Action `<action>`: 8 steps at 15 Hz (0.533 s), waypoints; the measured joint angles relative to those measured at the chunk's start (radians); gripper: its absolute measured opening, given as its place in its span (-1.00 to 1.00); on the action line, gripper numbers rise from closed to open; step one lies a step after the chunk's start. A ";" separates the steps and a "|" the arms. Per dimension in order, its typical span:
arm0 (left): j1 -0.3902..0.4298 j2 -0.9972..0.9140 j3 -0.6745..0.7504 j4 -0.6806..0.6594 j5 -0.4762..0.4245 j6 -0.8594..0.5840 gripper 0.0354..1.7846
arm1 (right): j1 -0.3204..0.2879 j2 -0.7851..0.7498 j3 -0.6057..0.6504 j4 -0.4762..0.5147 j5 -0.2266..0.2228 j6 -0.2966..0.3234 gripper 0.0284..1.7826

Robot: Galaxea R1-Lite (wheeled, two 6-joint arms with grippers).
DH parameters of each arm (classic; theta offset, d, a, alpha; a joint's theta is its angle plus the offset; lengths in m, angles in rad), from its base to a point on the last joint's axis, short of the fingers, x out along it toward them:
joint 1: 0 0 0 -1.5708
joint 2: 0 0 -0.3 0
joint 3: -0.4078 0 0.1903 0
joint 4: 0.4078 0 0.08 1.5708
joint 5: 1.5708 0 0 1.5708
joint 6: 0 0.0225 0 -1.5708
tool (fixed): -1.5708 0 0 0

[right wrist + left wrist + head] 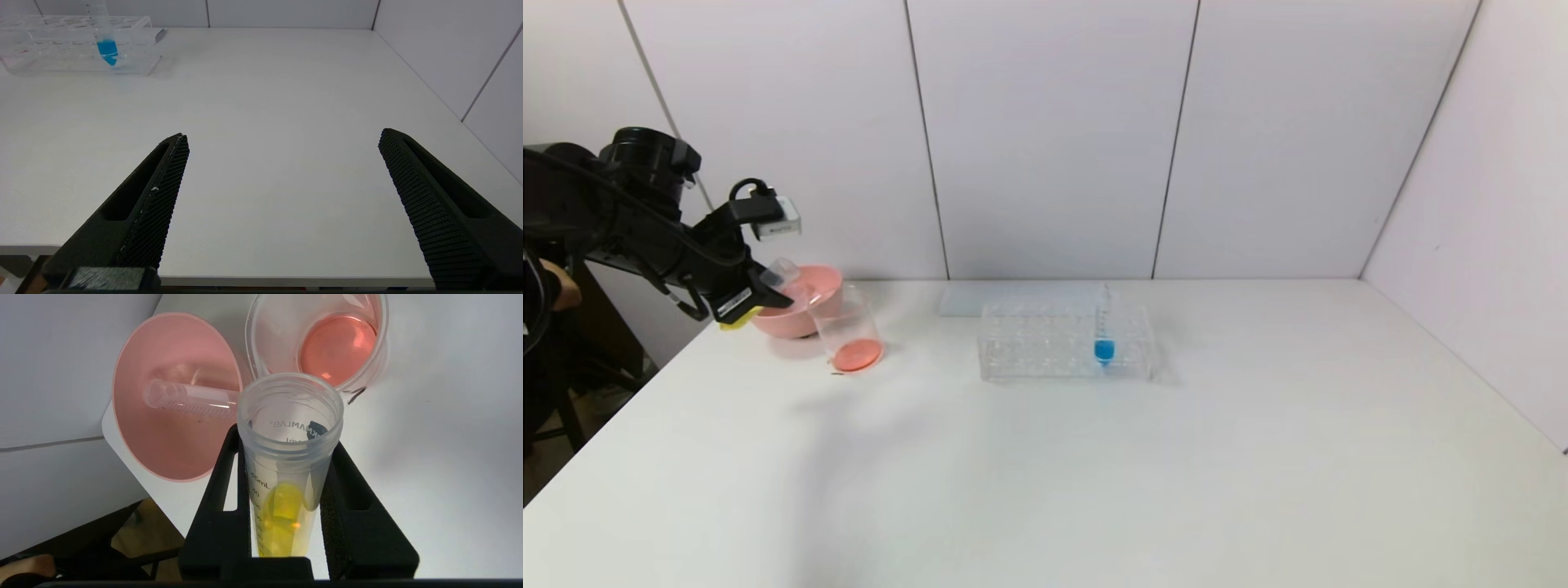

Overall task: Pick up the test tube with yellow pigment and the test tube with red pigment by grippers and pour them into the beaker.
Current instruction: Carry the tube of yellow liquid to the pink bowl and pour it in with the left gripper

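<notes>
Gripping the test tube with yellow pigment [286, 473], left gripper [286, 457] hovers beside beaker [318, 343].

Pink bowl [171, 457], orange-red liquid in clear beaker [380, 355], black claw [286, 457]

walls: you face pale panels [1045, 139] split by thin dark vertical seams; a side wall [1494, 229] angles in on your right.
surface: a white surface [1094, 474] runs back to meet both walls.
floor: brownish floor [572, 441] shows past your surface's left edge.
light: even, with soft shadows.
</notes>
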 joint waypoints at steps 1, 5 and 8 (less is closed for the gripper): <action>0.001 0.005 -0.005 0.005 0.000 0.007 -0.48 | 0.000 0.000 0.000 0.000 0.000 0.000 0.91; 0.014 0.023 -0.058 0.064 0.000 0.064 -0.48 | 0.000 0.000 0.000 0.000 0.000 0.000 0.91; 0.018 0.043 -0.144 0.171 0.000 0.117 -0.48 | 0.000 0.000 0.000 0.000 0.000 0.000 0.91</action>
